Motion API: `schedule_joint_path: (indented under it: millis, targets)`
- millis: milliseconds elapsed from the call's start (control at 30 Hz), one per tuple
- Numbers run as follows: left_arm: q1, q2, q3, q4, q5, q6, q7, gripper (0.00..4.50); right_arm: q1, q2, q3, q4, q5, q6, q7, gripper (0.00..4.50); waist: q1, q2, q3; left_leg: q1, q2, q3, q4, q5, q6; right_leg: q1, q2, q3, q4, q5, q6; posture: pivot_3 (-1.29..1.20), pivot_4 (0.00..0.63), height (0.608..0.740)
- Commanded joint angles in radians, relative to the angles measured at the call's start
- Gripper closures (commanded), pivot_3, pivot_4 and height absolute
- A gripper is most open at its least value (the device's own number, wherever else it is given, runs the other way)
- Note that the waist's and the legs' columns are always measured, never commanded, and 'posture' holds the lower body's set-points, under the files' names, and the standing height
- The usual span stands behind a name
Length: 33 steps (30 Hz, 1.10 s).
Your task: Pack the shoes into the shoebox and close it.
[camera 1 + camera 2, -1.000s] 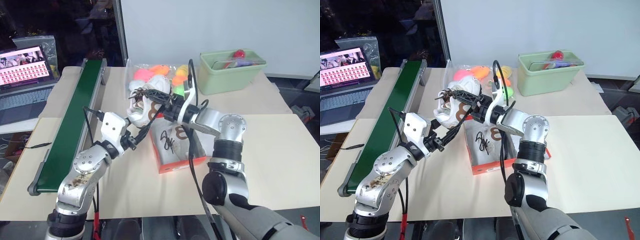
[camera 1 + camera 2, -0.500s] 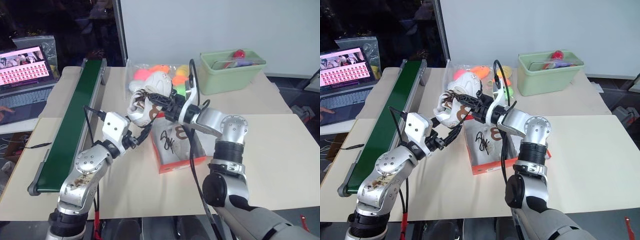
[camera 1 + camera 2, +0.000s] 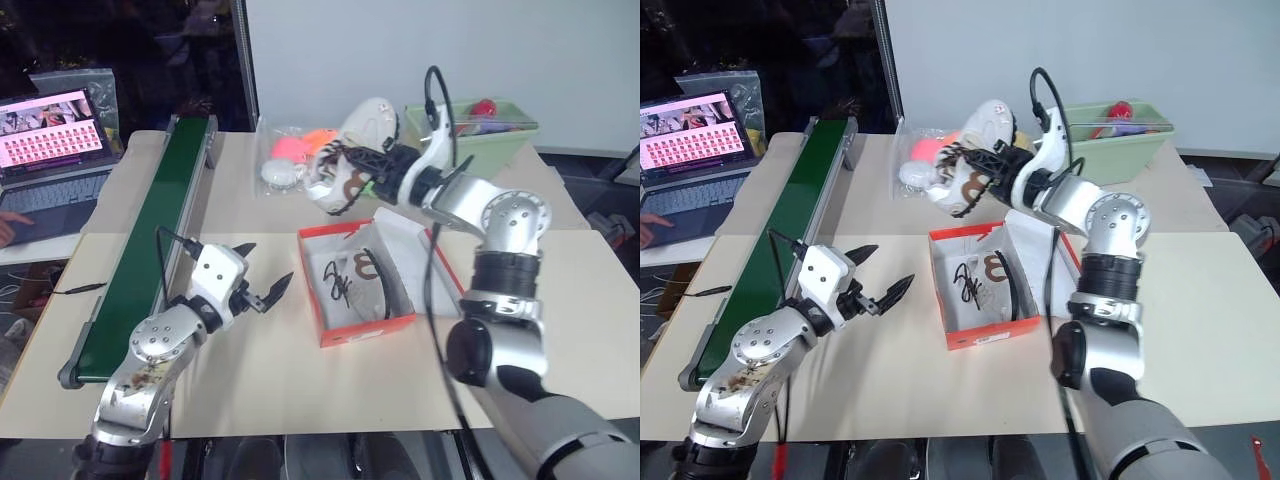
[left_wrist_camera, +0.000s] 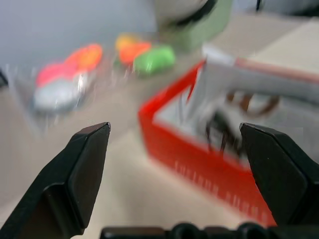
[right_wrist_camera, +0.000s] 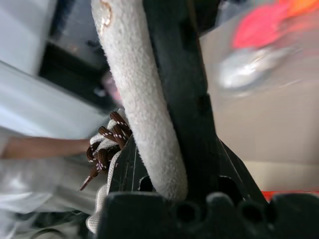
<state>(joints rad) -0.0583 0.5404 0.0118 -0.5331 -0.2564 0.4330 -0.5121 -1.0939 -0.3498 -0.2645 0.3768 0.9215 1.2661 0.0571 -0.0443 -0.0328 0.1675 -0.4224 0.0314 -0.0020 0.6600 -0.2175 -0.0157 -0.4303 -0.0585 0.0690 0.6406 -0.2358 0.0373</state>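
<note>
The right gripper [image 3: 992, 172] has its jaws clamped on the collar of one cream-white sneaker [image 3: 975, 152], which hangs tilted in the air above the far end of the open orange-red shoebox [image 3: 980, 335]. The other sneaker [image 3: 985, 280] lies inside the box, near the middle of the desk [image 3: 1200, 310]. The left gripper [image 3: 880, 283] hovers just left of the box, jaws spread wide and holding nothing. Bright soft toys [image 3: 305, 143] lie on the far side.
</note>
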Motion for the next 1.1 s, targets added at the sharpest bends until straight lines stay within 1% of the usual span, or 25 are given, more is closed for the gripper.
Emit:
schedule_joint_path:
  millis: [33, 67, 133, 200, 300, 400, 567, 767, 900, 1100]
  targets:
    - [0.014, 0.045, 0.001, 0.015, 0.031, -0.098, -0.067, 0.06, -0.091, -0.146, 0.15, 0.014, -0.033, 0.243, 0.154, 3.69, 0.001, 0.001, 0.001, 0.0, 0.0, 0.0, 0.0, 0.0, 0.0, 0.0, 0.0, 0.0, 0.0, 0.0, -0.001, 0.0, 0.15, 0.729]
    - [0.013, 0.048, -0.008, 0.024, 0.039, -0.113, -0.073, 0.06, -0.106, -0.162, 0.17, 0.023, -0.035, 0.285, 0.18, 3.69, 0.001, 0.001, 0.001, 0.0, 0.0, 0.0, 0.0, 0.0, 0.0, -0.001, 0.0, 0.0, 0.0, 0.0, -0.001, 0.0, 0.15, 0.729]
    - [0.003, 0.043, -0.026, 0.04, 0.043, -0.133, -0.086, 0.06, -0.111, -0.203, 0.262, 0.023, -0.037, 0.337, 0.236, 3.69, -0.005, 0.002, 0.001, 0.0, 0.001, 0.001, 0.0, 0.0, 0.0, -0.001, 0.001, 0.001, 0.0, -0.001, -0.001, 0.0, 0.15, 0.729]
    - [-0.007, 0.032, -0.04, 0.045, 0.043, -0.141, -0.091, 0.06, -0.097, -0.235, 0.352, 0.016, -0.055, 0.348, 0.286, 3.69, -0.007, 0.001, 0.001, 0.0, 0.001, 0.001, 0.0, 0.0, 0.0, -0.001, 0.001, 0.001, 0.001, -0.001, -0.001, 0.0, 0.15, 0.729]
    - [-0.013, 0.017, -0.057, 0.047, 0.052, -0.144, -0.09, 0.06, -0.085, -0.241, 0.431, 0.024, -0.07, 0.348, 0.338, 3.69, -0.004, 0.001, 0.001, 0.0, 0.001, 0.001, 0.0, 0.0, 0.0, -0.002, 0.001, 0.001, 0.0, -0.001, -0.001, 0.0, 0.15, 0.729]
    - [-0.012, 0.008, -0.063, 0.047, 0.059, -0.145, -0.087, 0.06, -0.081, -0.222, 0.467, 0.03, -0.091, 0.348, 0.372, 3.69, -0.002, 0.001, 0.001, -0.001, 0.001, 0.001, 0.0, 0.0, 0.0, -0.002, 0.001, 0.001, 0.001, 0.0, -0.001, 0.0, 0.15, 0.729]
    - [0.004, 0.002, -0.061, 0.039, 0.063, -0.147, -0.085, 0.06, -0.085, -0.154, 0.492, 0.075, -0.154, 0.348, 0.404, 3.69, -0.002, 0.001, 0.001, -0.002, 0.001, 0.001, 0.0, 0.0, 0.0, -0.004, 0.001, 0.001, 0.002, 0.0, -0.001, 0.0, 0.15, 0.729]
    - [0.036, 0.0, -0.062, 0.008, 0.074, -0.144, -0.077, 0.06, -0.113, -0.122, 0.516, 0.127, -0.219, 0.348, 0.458, 3.69, 0.002, 0.002, 0.001, -0.002, 0.001, 0.001, 0.0, 0.0, 0.0, -0.004, 0.001, 0.001, 0.002, 0.0, -0.001, 0.0, 0.15, 0.729]
    - [0.052, -0.004, -0.064, -0.007, 0.08, -0.143, -0.074, 0.06, -0.154, -0.121, 0.545, 0.163, -0.269, 0.308, 0.516, 3.69, 0.001, 0.002, 0.001, -0.001, 0.001, 0.001, 0.0, 0.0, 0.0, -0.004, 0.001, 0.001, 0.002, 0.0, -0.001, 0.0, 0.15, 0.729]
    - [0.044, -0.013, -0.067, -0.008, 0.082, -0.139, -0.07, 0.06, -0.21, -0.171, 0.631, 0.243, -0.381, 0.181, 0.644, 3.69, 0.001, 0.002, 0.001, -0.001, 0.001, 0.001, 0.0, 0.0, 0.0, -0.004, 0.001, 0.001, 0.003, 0.0, -0.001, 0.0, 0.15, 0.729]
